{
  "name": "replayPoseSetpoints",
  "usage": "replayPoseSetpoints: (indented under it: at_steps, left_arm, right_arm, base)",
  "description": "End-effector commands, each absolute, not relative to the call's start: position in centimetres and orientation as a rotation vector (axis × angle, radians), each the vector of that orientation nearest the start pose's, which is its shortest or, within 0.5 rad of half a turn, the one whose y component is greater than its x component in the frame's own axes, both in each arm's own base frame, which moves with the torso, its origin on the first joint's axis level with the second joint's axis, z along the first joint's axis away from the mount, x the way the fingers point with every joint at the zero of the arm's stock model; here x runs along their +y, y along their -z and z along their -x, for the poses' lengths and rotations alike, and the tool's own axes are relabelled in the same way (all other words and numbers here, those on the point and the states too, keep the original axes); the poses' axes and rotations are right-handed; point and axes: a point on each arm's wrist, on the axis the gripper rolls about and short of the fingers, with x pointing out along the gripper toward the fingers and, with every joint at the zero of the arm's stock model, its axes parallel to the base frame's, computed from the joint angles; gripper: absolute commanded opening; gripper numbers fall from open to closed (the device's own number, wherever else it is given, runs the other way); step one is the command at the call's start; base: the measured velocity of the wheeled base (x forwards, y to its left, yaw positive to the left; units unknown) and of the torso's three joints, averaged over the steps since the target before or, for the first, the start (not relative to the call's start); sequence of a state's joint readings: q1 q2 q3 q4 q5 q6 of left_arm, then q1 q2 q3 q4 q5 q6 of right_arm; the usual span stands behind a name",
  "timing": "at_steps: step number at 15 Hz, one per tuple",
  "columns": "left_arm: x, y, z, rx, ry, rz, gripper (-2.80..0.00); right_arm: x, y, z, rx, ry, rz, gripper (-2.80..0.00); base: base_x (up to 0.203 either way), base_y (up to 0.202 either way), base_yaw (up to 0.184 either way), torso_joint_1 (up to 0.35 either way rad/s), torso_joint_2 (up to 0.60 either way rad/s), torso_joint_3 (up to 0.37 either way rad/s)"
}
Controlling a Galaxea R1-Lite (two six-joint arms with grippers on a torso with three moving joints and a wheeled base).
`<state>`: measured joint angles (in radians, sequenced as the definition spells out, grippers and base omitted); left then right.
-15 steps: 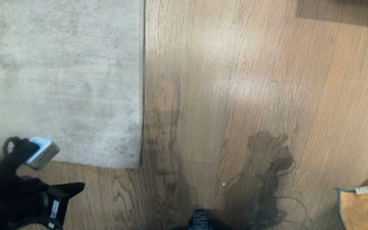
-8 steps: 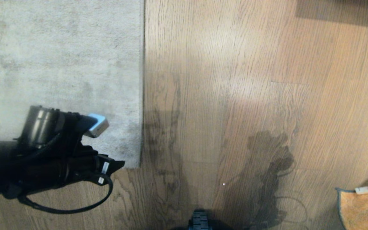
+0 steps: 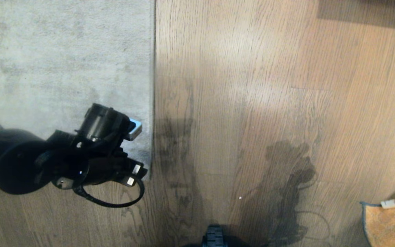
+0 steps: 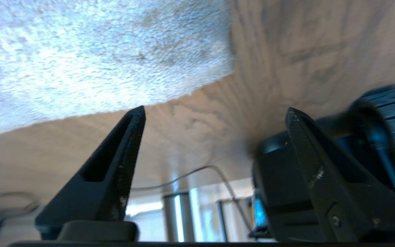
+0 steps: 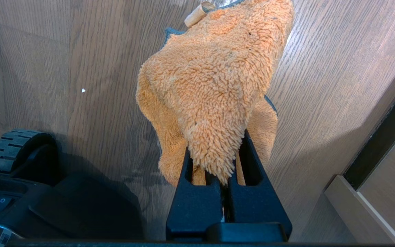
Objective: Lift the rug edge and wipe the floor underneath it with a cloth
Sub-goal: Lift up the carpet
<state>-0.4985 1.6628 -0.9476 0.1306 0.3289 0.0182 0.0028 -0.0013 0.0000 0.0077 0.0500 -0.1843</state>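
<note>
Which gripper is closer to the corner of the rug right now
Left. The left gripper hangs open right at the rug corner; the right gripper is far off to the right, shut on the cloth.

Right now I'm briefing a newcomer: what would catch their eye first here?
The orange cloth, bunched and pinched in the shut right gripper above the floor, is the brightest thing. Next, the black left gripper, wide open, reaches toward the near corner of the pale grey rug edge, which lies flat.
</note>
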Motion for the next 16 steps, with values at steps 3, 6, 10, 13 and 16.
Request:
replayPoseSetpoints:
  at_steps: [3, 6, 10, 13, 16]
  left_arm:
    - [-14.0, -16.2, -26.0, 0.813, 0.1, -0.436, 0.0]
    - [-14.9, -15.5, -27.0, 0.839, 0.027, -0.51, 0.0]
    - [-15.6, -15.0, -28.5, 0.826, -0.035, -0.561, 0.0]
    - [-16.1, -14.6, -29.5, 0.814, -0.084, -0.616, 0.0]
    - [-16.5, -14.2, -30.4, 0.803, -0.13, -0.648, 0.0]
  right_arm:
    - [0.1, -7.5, 2.3, 0.003, -0.054, 0.185, -2.8]
    - [0.1, -7.5, 2.3, 0.003, -0.054, 0.185, -2.8]
    - [0.1, -7.5, 2.3, 0.003, -0.054, 0.185, -2.8]
    - [0.1, -7.5, 2.3, 0.003, -0.054, 0.184, -2.8]
    - [0.1, -7.5, 2.3, 0.003, -0.054, 0.185, -2.8]
  base:
    - [0.0, 0.0, 0.0, 0.0, 0.0, 0.0]
    - [0.0, 0.0, 0.0, 0.0, 0.0, 0.0]
    - [0.0, 0.0, 0.0, 0.0, 0.0, 0.0]
    - [0.0, 0.0, 0.0, 0.0, 0.0, 0.0]
    - [0.0, 0.0, 0.0, 0.0, 0.0, 0.0]
